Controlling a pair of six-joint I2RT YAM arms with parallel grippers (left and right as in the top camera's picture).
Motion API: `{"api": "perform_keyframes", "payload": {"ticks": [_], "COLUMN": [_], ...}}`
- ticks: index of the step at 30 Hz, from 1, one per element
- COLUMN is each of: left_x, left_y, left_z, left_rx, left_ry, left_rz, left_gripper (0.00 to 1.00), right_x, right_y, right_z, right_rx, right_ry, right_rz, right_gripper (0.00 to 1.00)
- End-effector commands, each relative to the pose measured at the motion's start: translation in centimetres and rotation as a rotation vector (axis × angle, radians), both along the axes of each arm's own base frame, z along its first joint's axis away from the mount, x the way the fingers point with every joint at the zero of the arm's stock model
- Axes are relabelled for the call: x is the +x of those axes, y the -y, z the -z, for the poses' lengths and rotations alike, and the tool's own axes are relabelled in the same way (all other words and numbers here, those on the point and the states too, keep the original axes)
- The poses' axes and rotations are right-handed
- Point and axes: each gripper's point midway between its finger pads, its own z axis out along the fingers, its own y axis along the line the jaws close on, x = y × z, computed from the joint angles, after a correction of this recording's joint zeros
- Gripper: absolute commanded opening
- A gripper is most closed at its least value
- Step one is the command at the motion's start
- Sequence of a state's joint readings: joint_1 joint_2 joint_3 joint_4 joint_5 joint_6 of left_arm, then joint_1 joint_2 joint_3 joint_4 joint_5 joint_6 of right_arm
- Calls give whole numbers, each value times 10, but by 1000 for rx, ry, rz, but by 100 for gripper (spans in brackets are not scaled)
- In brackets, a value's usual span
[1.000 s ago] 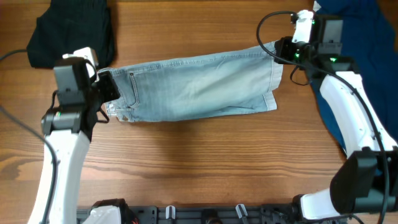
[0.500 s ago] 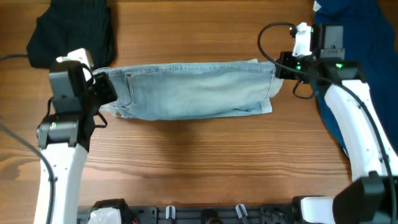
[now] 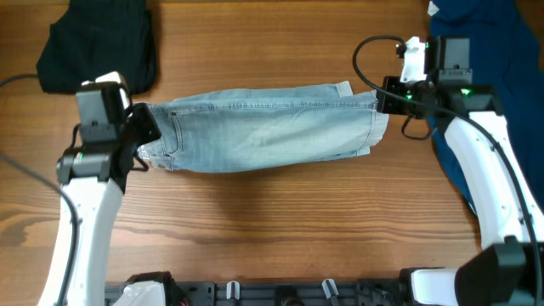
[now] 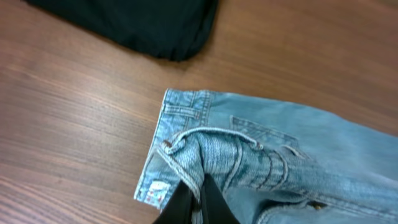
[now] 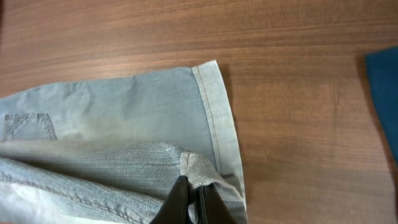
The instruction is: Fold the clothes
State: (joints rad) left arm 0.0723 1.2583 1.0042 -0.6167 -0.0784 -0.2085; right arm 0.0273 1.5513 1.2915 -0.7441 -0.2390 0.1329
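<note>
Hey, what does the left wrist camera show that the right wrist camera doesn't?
Only the left wrist view: the black garment and the waistband, bunched in the left pincer. Only the right wrist view: the cuffed hem, an edge of the navy garment, and the right pincer on folded denim. Both: the denim shorts on the wooden table, each pincer shut on them.

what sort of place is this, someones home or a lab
Likely a robot test bench, not a home: the left gripper and right gripper hold denim shorts stretched over a wooden table, with a black garment and a navy garment lying at the far corners.
</note>
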Motion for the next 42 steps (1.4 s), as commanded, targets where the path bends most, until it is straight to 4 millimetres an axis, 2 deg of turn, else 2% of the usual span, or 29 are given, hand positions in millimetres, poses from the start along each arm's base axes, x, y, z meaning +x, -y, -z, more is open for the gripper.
{"api": "perform_keyframes", "payload": {"ticks": [1, 3, 8, 13, 14, 15, 16, 17, 21, 23, 25, 27, 29, 32, 34, 36, 39, 42], "left_x": [24, 43, 70, 81, 82, 83, 83, 83, 84, 79, 68, 57, 51, 50, 50, 52, 59, 62], "left_y": [-10, -11, -13, -14, -14, -14, -14, -14, -14, -13, -4, 7, 15, 31, 44, 46, 54, 56], "left_z": [21, 37, 53, 65, 68, 68, 69, 69, 61, 50, 35, 26, 25, 41, 60, 74, 88, 102], "left_rx": [22, 23, 21, 21, 21, 21, 21, 21, 21, 2, -38, -85, -108, -159, -215, -231, -247, -260], "left_ry": [-28, -21, 22, 26, 25, 25, 25, 25, 46, 58, 65, 55, 39, -10, -57, -89, -95, -113], "left_rz": [-36, -36, -42, -42, -42, -42, -42, -42, -42, -61, -33, 8, 44, 130, 190, 198, 260, 266], "left_gripper": [4, 4, 4, 7, 37, 63, 78, 100, 100, 100, 100, 100, 100, 100, 98, 97, 97, 96], "right_x": [18, 35, 62, 85, 91, 93, 95, 98, 97, 90, 78, 66, 56, 49, 46, 44, 49, 51], "right_y": [5, 5, 0, -18, -26, -29, -32, -34, -39, -39, -43, -49, -55, -65, -76, -86, -119, -137], "right_z": [29, 48, 78, 105, 114, 116, 117, 116, 91, 76, 58, 53, 63, 87, 102, 105, 89, 88], "right_rx": [-12, -6, 11, 43, 43, 43, 45, 46, 72, 75, 76, 86, 81, 81, 99, 118, 188, 184], "right_ry": [-39, -38, -13, 23, 37, 44, 52, 64, 101, 107, 107, 86, 40, -6, -33, -34, 50, 75], "right_rz": [27, 36, 24, -18, -33, -40, -45, -49, -68, -75, -111, -149, -164, -180, -204, -233, -344, -350], "right_gripper": [4, 4, 4, 5, 32, 67, 91, 99, 100, 100, 100, 100, 99, 95, 94, 94, 94, 92]}}
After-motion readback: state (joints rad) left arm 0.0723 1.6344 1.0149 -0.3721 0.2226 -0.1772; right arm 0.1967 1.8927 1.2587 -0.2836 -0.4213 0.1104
